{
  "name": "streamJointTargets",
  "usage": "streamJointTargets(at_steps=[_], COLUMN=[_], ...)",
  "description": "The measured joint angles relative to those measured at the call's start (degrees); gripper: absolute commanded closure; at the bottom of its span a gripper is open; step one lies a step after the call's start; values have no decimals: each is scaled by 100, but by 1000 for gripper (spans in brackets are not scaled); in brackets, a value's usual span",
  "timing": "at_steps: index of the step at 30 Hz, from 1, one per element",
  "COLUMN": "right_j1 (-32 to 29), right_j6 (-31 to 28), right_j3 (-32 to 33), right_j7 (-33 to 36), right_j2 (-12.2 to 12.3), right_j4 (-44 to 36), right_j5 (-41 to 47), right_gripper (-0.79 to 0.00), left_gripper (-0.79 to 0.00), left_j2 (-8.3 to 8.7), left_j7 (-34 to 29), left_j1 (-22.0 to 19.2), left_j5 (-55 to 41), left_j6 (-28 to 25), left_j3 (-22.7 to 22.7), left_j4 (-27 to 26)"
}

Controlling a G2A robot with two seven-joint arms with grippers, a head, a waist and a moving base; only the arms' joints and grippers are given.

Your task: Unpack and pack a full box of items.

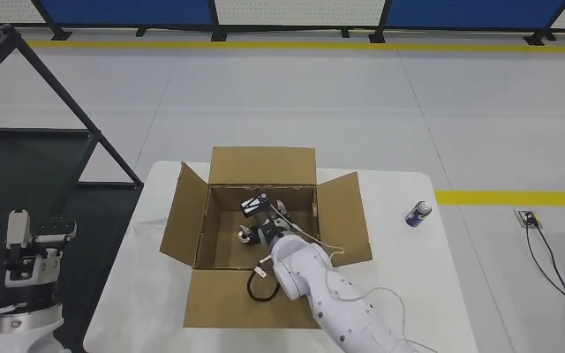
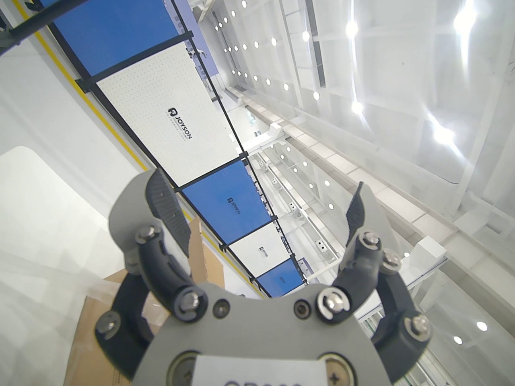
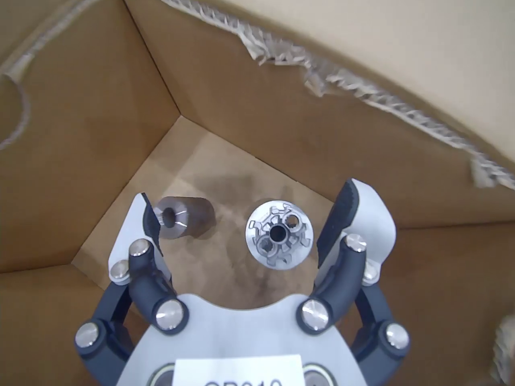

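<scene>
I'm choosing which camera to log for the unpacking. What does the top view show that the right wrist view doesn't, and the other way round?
Top view, not the right wrist view: the white table, the cardboard box with its four flaps folded outward, and a small can on the table, apart from the box.

Right wrist view, not the top view: a close view of a flanged metal part, and a grey metal cylinder lying beside it on the box floor.

Both: the right gripper, and the open box's brown inner walls and floor.
</scene>
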Motion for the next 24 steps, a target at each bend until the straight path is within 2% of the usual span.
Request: streamJointTargets(at_steps=[6,12,17,24], right_j1=[-983,-1736,-2254,-2829], right_j6=[-59,-53,182,270], right_j3=[457,1090,1731,2782], right_j7=[61,-52,25,-101], right_j2=[249,414,513,620], right_j4=[-1580,-2724,-3470,-4101], right_j5=[-818,-1188,-1425,-1230], right_gripper=[-785,-785,-785,-785], left_gripper=[-785,-785,-785,-785], left_j2=[0,0,0,0], left_j7=[0,0,0,0], left_j1=[0,0,0,0], left_j5=[0,0,0,0], left_j6=[0,0,0,0], left_j3=[0,0,0,0], left_j4=[0,0,0,0])
